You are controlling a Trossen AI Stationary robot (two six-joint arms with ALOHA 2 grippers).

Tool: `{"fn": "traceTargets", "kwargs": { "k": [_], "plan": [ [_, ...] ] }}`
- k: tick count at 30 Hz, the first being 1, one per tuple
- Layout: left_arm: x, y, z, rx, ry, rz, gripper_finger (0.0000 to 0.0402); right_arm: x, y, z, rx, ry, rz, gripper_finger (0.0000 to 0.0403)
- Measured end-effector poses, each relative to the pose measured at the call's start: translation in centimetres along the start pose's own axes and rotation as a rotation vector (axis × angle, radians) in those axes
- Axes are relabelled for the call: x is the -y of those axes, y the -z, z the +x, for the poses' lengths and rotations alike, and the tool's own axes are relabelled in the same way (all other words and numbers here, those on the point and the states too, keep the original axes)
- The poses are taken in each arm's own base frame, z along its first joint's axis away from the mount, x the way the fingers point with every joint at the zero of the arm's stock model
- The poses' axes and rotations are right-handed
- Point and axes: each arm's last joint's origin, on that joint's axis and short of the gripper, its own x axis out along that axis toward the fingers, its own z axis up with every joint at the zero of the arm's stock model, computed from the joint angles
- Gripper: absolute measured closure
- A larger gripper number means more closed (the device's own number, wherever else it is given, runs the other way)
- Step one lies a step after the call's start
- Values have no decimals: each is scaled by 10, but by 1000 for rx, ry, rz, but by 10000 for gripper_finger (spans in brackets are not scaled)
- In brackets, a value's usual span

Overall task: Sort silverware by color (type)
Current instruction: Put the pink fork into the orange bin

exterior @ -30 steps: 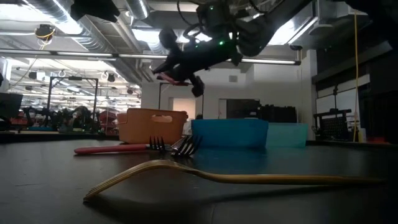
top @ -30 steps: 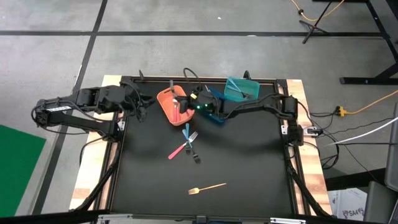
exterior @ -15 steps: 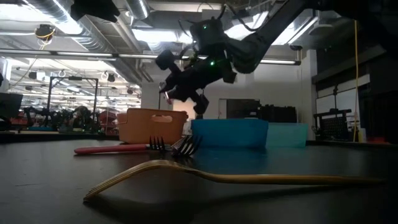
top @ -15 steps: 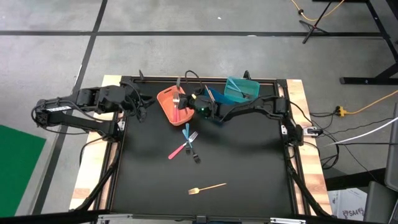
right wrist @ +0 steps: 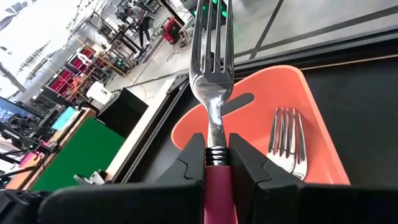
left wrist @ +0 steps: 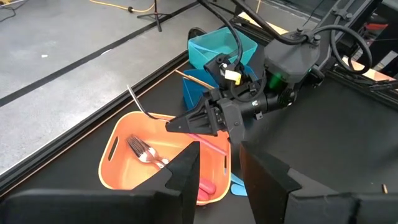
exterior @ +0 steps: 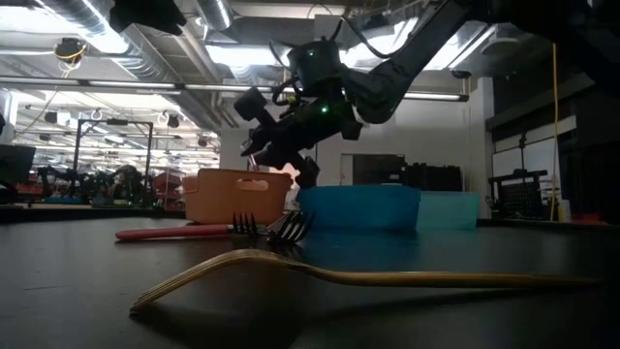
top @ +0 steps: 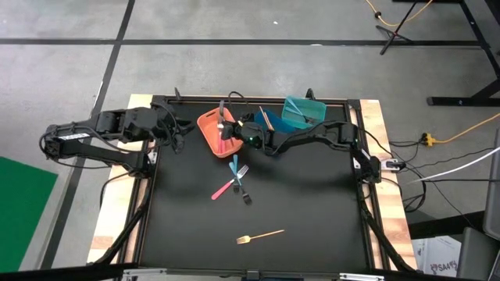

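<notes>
My right gripper hangs over the orange bin at the far middle, shut on a pink-handled fork whose metal head sticks out ahead of the fingers. Another fork lies inside that bin. On the mat lie a pink-handled fork, a light-blue-handled piece, one more fork and a gold fork. My left gripper waits open at the far left, short of the orange bin. My right gripper pinches the pink handle's upper end, just below the metal neck, between its two fingers. The fingers come from the table's right, almost level, and lie along the fork. The fork is lifted clear above the orange bin, its tines ahead of the fingertips.
A blue bin stands right of the orange one, with a gold piece leaning in it. A teal bin sits farther right. The mat's near half holds only the gold fork.
My right gripper has sunk toward the orange bin with the pink-handled fork. It has rolled somewhat and stayed shut on the fork.
</notes>
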Motion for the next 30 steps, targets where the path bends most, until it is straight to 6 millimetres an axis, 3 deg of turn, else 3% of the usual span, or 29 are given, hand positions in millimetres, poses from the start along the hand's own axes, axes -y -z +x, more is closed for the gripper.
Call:
{"fn": "traceTargets", "kwargs": {
  "k": [13, 22, 30],
  "plan": [
    [0, 0, 0, 0, 0, 0, 294, 0, 0, 0, 0, 0, -1, 374],
    [0, 0, 0, -1, -1, 0, 294, 0, 0, 0, 1, -1, 0, 300],
    [0, 0, 0, -1, 0, 0, 294, 0, 0, 0, 1, -1, 0, 291]
  ]
}}
